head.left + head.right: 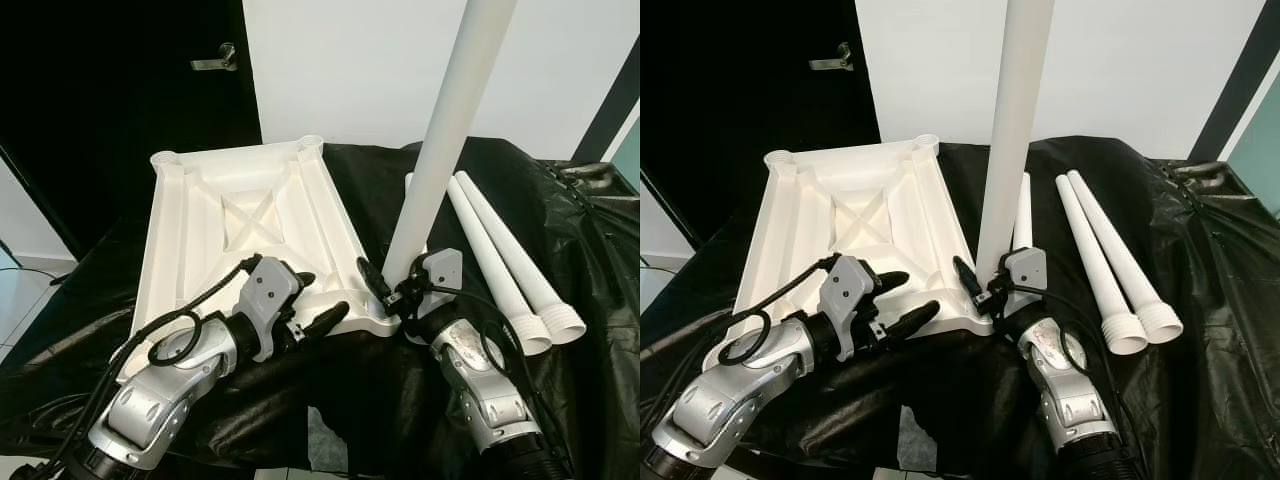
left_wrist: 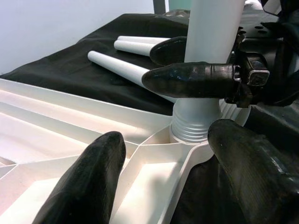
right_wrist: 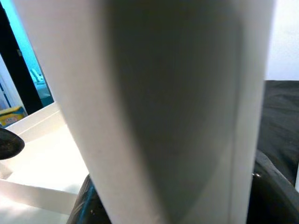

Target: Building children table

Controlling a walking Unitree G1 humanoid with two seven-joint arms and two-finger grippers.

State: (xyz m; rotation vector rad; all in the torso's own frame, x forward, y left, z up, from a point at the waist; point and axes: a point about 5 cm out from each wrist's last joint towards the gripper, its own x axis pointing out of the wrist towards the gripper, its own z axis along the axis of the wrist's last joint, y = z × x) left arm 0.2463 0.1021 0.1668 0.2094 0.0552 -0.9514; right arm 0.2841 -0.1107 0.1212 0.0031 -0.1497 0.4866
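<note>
The white table top (image 1: pixel 240 215) lies upside down on a black-covered surface. One white leg (image 1: pixel 450 130) stands upright with its threaded end (image 2: pixel 196 123) in the near right corner socket. My right gripper (image 1: pixel 392 285) is shut on this leg just above the socket; the leg (image 3: pixel 177 102) is very close in the right wrist view. My left gripper (image 1: pixel 318 298) is open at the top's near edge, its fingers (image 2: pixel 88 182) spread either side of a rib beside that corner. Two loose legs (image 1: pixel 510 270) lie to the right, a third leg (image 1: pixel 1023 215) behind the upright one.
The black sheet (image 1: pixel 580 230) covers the whole work surface and hangs over its near edge. A black door with a handle (image 1: pixel 215 60) stands behind at the left, and a white wall at the back. Pale floor (image 1: pixel 20 290) shows at the far left.
</note>
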